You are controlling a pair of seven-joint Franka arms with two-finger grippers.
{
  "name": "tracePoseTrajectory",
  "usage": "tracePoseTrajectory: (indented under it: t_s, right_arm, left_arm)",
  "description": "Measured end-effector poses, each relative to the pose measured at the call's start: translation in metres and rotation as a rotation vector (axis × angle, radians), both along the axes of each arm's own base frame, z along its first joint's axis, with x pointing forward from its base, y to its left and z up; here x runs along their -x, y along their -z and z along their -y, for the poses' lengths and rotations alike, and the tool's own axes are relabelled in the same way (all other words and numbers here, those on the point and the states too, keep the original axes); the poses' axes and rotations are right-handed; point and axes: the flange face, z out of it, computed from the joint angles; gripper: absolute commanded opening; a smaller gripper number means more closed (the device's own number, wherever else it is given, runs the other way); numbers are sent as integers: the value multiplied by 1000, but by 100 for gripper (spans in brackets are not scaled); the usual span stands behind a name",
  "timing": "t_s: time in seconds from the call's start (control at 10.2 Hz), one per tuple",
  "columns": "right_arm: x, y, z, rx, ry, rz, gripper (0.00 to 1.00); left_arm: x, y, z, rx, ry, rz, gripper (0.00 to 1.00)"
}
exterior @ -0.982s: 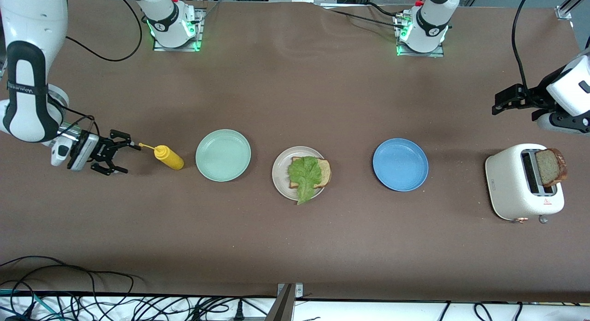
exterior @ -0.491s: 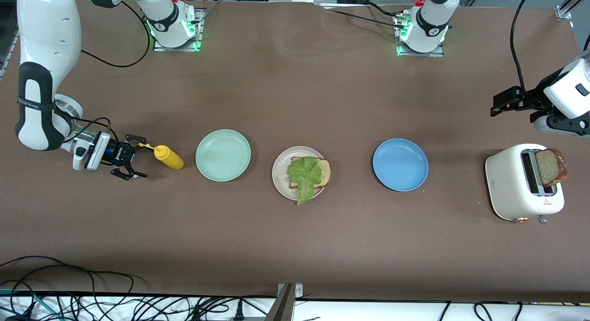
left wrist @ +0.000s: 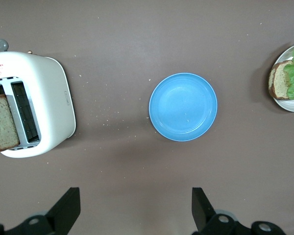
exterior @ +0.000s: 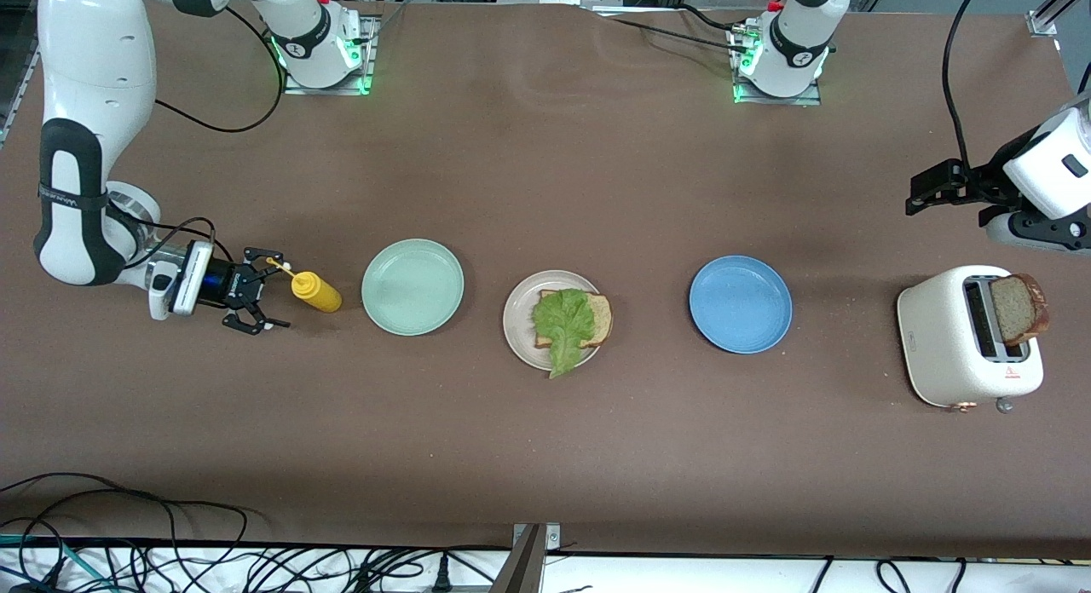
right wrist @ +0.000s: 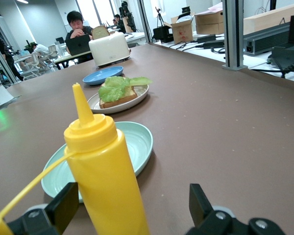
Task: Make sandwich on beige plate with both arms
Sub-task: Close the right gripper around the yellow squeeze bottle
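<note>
Sandwich half built: 1 bread slice with 1 lettuce leaf on the beige plate; top slice not yet placed.

Second bread slice standing in the toaster, well below and off to the side of the left claw, which hangs wide and empty over the desk at the left arm's end. Right claw also wide, low at the right arm's end, jaws just short of the yellow squeeze bottle, not gripping. Probably sauce next, then the toaster slice on top. Beige plate well apart from both claws, between the mint-green plate and blue plate. Count: 2 slices, 1 leaf, 3 plates, 1 bottle, 1 toaster, 2 claws.
</note>
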Motion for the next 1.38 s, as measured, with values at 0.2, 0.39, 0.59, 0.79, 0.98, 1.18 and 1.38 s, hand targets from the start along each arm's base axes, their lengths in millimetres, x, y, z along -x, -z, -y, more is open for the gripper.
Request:
tracePoseTrajectory:
  t_s: [0.2, 0.39, 0.59, 0.79, 0.98, 1.18, 1.38]
  right_arm:
    - [7, 14, -4, -31, -28, -5, 100]
    - [17, 29, -2, -76, -52, -2, 100]
    - [19, 31, -2, -98, -58, -1, 68]
    - [17, 30, -10, -110, -71, 6, 16]
    - [13, 32, -22, -117, -85, 11, 0]
    - [6, 31, -24, -94, -83, 22, 0]
    - [-17, 20, -17, -28, -35, -32, 0]
  left_arm:
    - [0, 0, 0, 0, 0, 0, 100]
    - [0, 0, 0, 0, 0, 0, 100]
    - [0, 0, 0, 0, 0, 0, 100]
    - [0, 0, 0, 0, 0, 0, 100]
    - [0, 0, 0, 0, 0, 0, 100]
    - [0, 0, 0, 0, 0, 0, 100]
    - [0, 1, 0, 0, 0, -1, 100]
